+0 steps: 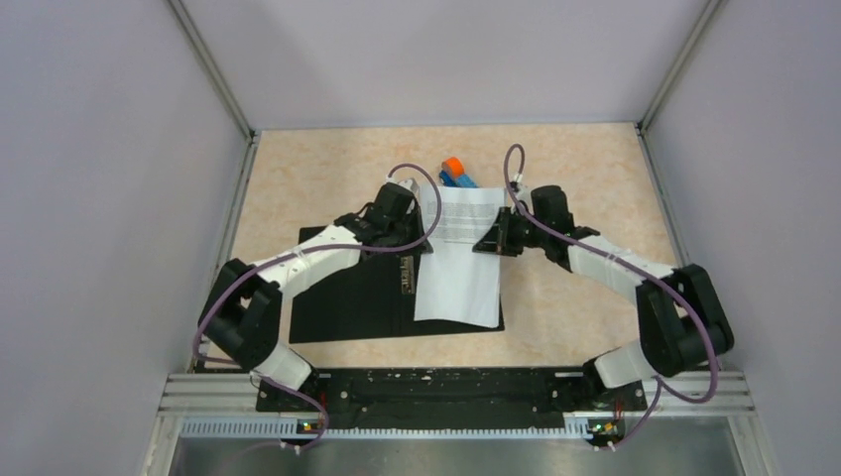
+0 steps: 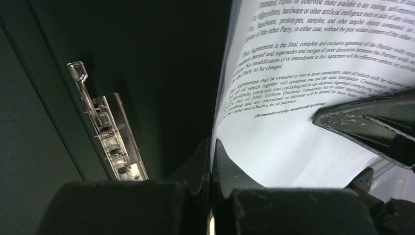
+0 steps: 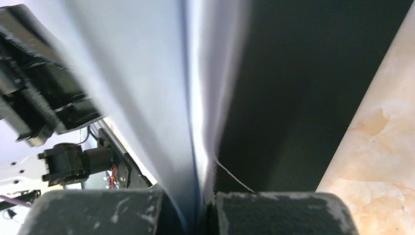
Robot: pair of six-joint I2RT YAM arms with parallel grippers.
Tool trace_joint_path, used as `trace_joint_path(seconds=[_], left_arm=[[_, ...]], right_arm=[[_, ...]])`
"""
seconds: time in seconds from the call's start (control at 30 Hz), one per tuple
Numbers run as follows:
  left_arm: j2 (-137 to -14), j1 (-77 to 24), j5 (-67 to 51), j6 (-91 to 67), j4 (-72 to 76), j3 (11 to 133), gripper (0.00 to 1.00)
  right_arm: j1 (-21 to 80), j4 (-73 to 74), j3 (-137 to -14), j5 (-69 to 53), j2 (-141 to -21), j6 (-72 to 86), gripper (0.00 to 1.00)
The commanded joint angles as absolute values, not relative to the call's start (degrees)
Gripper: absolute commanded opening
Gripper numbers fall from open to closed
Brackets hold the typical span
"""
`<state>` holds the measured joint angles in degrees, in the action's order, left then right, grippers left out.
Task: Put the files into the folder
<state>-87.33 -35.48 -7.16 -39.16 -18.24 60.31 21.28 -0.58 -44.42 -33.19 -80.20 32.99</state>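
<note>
Top external: files [image 1: 458, 260] over right half of open folder [image 1: 347, 297], black inside up, on bench [image 1: 595, 178] | left hand [image 1: 419, 232] pinched tight on files' left edge | right hand [image 1: 493, 239] pinched tight on right edge | left wrist: metal clip strip [image 2: 108, 139] left of sheets

This is a robotics lab, set up as a boxed-in test cell. Plain pale grey panels [image 1: 89, 198] close it in on three sides, joined at the corners by bare aluminium posts [image 1: 213, 64]. A beige marbled tabletop [image 1: 585, 178] forms the work surface. The left arm [image 1: 307, 253] and right arm [image 1: 605, 260], both white and black, are bolted to a slotted aluminium rail [image 1: 213, 392] at its near edge.
</note>
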Motion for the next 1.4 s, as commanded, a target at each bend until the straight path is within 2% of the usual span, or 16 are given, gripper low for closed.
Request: trace_joint_path(seconds=[0.0,0.33,0.4,0.47,0.5,0.6,0.73,0.87,1.17,1.37], left_arm=[[-90.07,-35.09,1.58,-40.06,-18.28,59.77,0.00],[-94.53,-35.00,6.38,-41.19,-20.44,59.51,0.00],[-93.26,-35.05,6.83,-41.32,-20.47,58.69,0.15],[-91.24,-34.98,7.92,-41.20,-20.76,57.84,0.38],[-90.02,-34.99,8.86,-41.26,-21.37,57.61,0.46],[-86.50,-34.79,12.20,-41.04,-22.72,56.95,0.59],[-82.92,-33.20,14.60,-42.58,-23.37,54.85,0.64],[-83.09,-29.98,12.77,-45.43,-22.50,52.76,0.55],[-93.43,-27.76,7.10,-47.61,-20.70,54.49,0.22],[-96.94,-27.71,6.59,-48.66,-19.95,55.08,0.10]], right_arm=[[21.75,-2.53,-47.98,-31.16,-87.13,31.47,0.00],[22.97,-1.12,-53.70,-27.79,-98.04,26.34,0.00],[23.09,-0.25,-54.46,-26.84,-98.58,23.73,0.00],[23.17,0.66,-54.92,-26.10,-98.92,20.91,0.00],[23.26,1.62,-55.04,-26.28,-99.06,19.60,0.00],[23.93,2.97,-55.67,-26.36,-99.16,15.55,0.00],[24.93,4.23,-56.08,-24.82,-98.42,10.89,0.00],[25.42,3.52,-55.06,-24.87,-96.69,7.09,0.00],[27.04,-5.65,-49.82,-28.28,-92.49,4.20,0.00],[27.16,-9.04,-48.46,-31.42,-93.28,6.35,0.00]])
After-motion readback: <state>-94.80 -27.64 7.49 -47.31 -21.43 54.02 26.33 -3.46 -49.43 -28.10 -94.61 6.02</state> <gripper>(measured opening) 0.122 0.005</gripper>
